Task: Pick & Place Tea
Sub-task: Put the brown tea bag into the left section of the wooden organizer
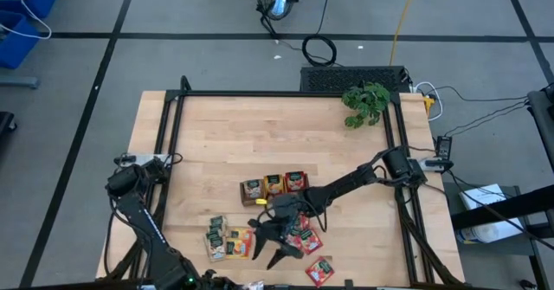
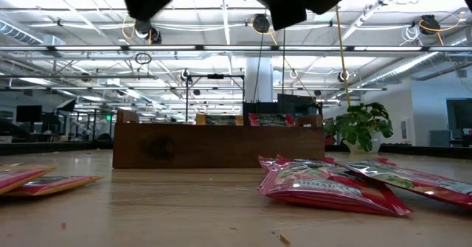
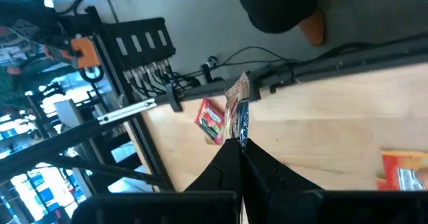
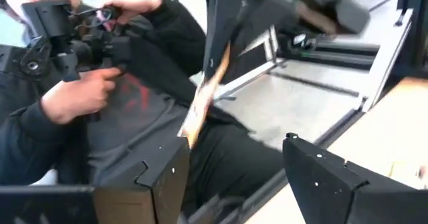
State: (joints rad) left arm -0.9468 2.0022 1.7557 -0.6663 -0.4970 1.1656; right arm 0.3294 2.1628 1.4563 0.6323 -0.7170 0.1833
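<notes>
Several tea sachets lie flat near the table's near edge: dark green ones [image 1: 215, 229], orange ones [image 1: 235, 243] and red ones [image 1: 308, 238], [image 2: 332, 184]. Others sit in the brown tray [image 1: 275, 186], [image 2: 217, 140]. My left gripper [image 3: 241, 149], at the near edge [image 1: 247, 283], is shut on one sachet [image 3: 237, 110], which also shows in the right wrist view [image 4: 200, 107]. My right gripper [image 1: 272, 247], [image 4: 234, 177] hangs open over the red and orange sachets and touches nothing. My left gripper pinches one sachet by an edge [image 3: 241, 138] between its two fingertips. The sachet shows edge-on and sticks out beyond the fingers. It is lifted clear of the table, over the near edge.
A leafy plant [image 1: 365, 104], [image 2: 361, 129] stands at the far right corner. A black frame [image 1: 286, 93] runs around the tabletop. A person in dark clothes [image 4: 100, 97] sits just beyond the near edge. Bare wood lies between the tray and the far edge.
</notes>
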